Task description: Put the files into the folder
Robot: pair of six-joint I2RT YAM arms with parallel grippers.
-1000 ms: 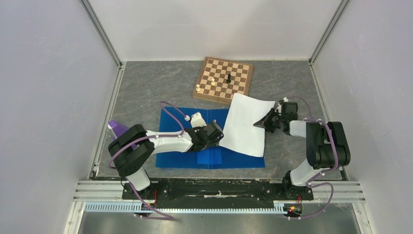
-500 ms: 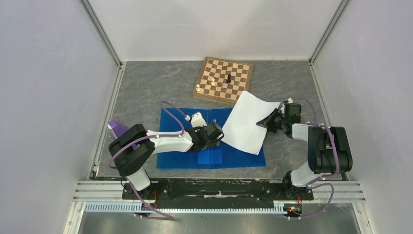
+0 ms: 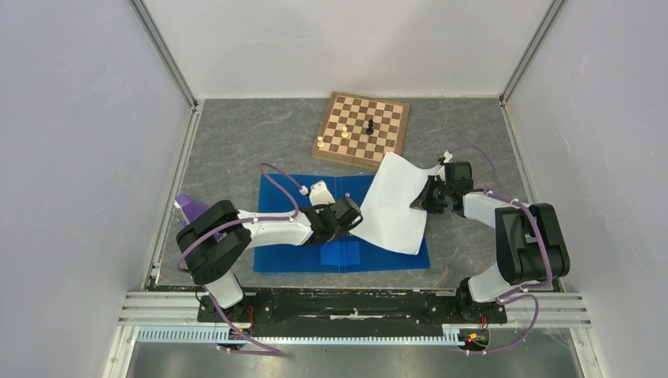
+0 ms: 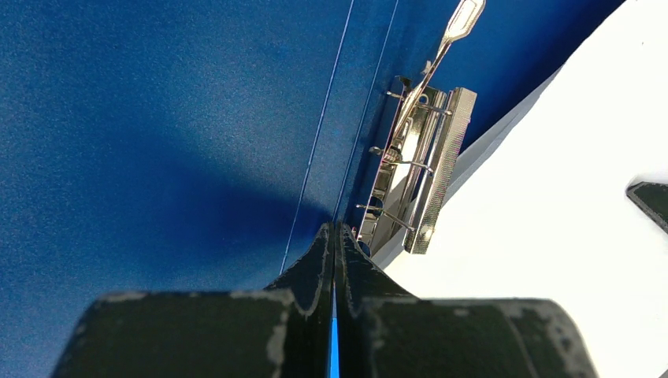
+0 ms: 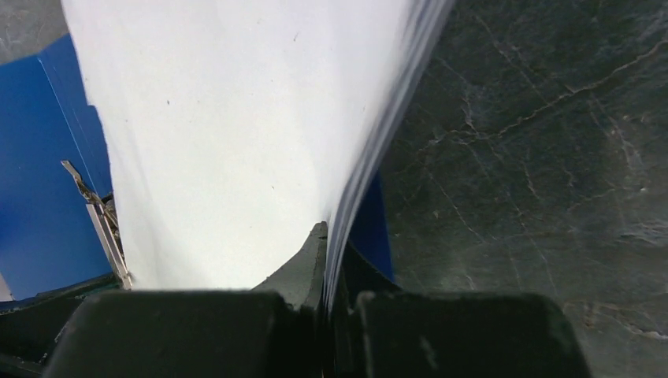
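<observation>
The blue folder (image 3: 287, 252) lies open on the table. Its metal clip (image 4: 419, 169) runs along the inner spine. My left gripper (image 3: 351, 222) rests on the folder's middle, shut on nothing, as the left wrist view (image 4: 335, 233) shows. The files (image 3: 394, 206), a white stack of sheets, lie slanted over the folder's right half. My right gripper (image 3: 422, 200) is shut on their right edge and lifts it, as the right wrist view (image 5: 331, 236) shows. The files (image 5: 236, 118) reach near the clip (image 5: 101, 220).
A wooden chessboard (image 3: 362, 130) with a few pieces sits at the back, close to the files' far corner. A purple object (image 3: 189, 208) lies left of the left arm. White walls close in both sides and the back.
My right gripper has turned and shifted a little with the files, which still lie over the folder's right half. The left gripper has stayed in place.
</observation>
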